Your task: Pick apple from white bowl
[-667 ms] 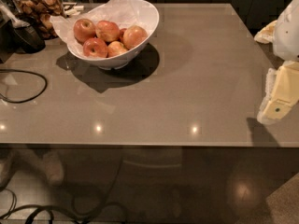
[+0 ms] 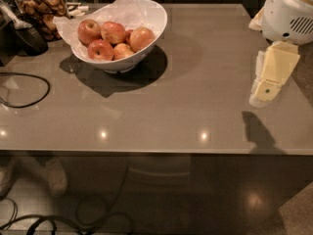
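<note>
your end effector [image 2: 266, 84] hangs at 3 o'clock, above the right edge of the worktop [image 2: 186, 106], well apart from the white bowl [image 2: 159, 18]. it is released. the apple [image 2: 142, 38] lies at the right of the pile in that bowl at 11 o'clock, touching its neighbours on crinkled paper. open worktop stretches from the bowl to the end effector and down to the near edge at 6 o'clock. a black cable [image 2: 24, 89] loops at 9 o'clock, and a jar [image 2: 41, 9] stands at the far left corner.

Hand [image 2: 260, 95] now farther left, above the right edge of the table [image 2: 195, 87].
</note>
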